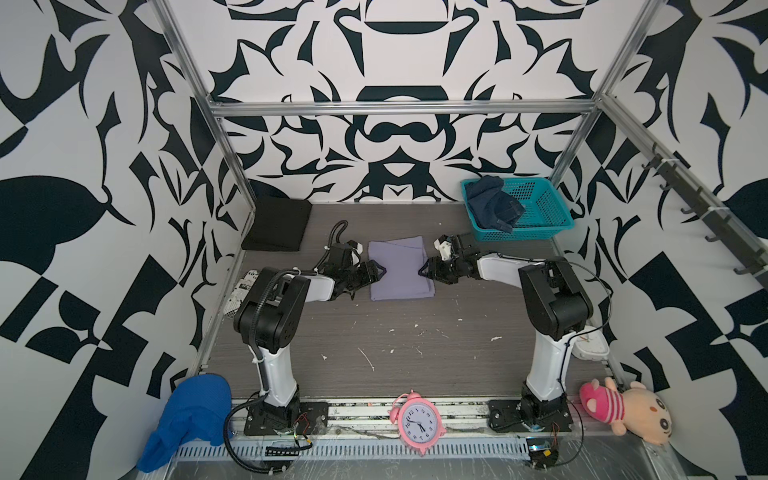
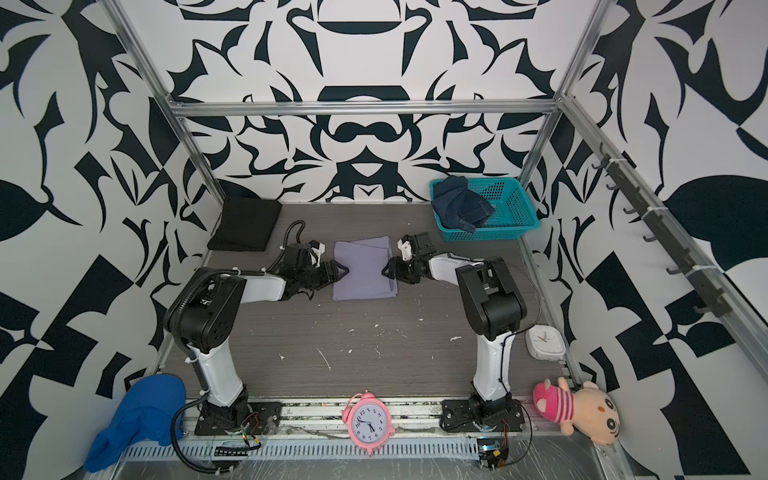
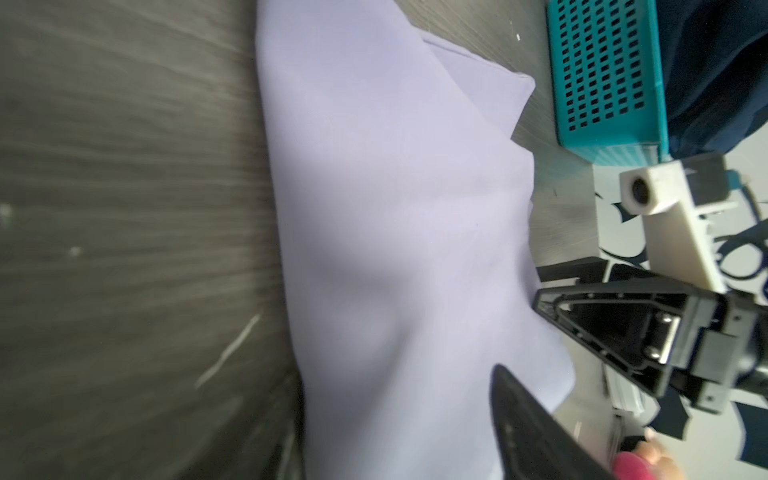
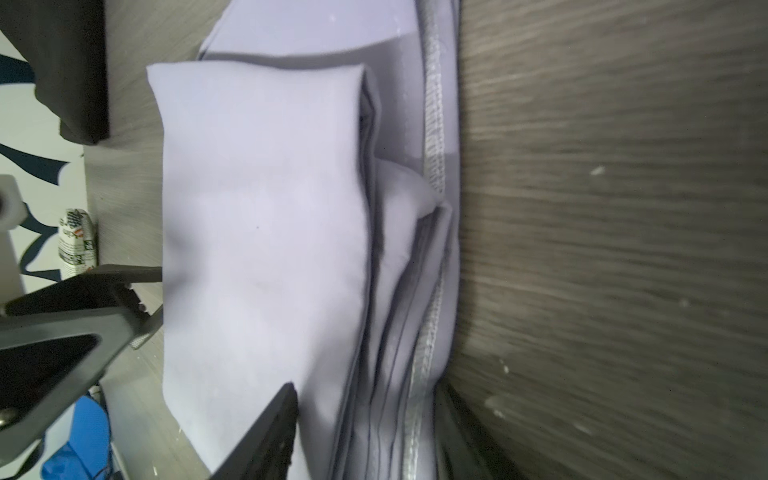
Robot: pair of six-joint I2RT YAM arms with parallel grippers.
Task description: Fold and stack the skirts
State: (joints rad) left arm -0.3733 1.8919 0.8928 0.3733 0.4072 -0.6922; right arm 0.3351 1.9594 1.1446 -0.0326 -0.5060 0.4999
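Lavender skirt (image 1: 401, 270) lies folded flat toward the back of the table, centred. Its near edge is straight, and its far edge shows two offset layers. Left gripper (image 1: 379, 269) is at its left edge, right gripper (image 1: 424, 269) at its right edge, tips facing each other. In the right wrist view one finger (image 4: 266, 432) lies over the cloth with the stitched hem (image 4: 434, 124) beside it. Both jaws stand part-way apart; whether they pinch, I cannot tell. Black skirt (image 1: 277, 224) lies folded in the back-left corner, apart. Denim skirt (image 1: 492, 205) is heaped in the teal basket (image 1: 544, 208) at back right, near the right gripper. In front, the table (image 1: 395, 353) runs open between the arms, flecked white.
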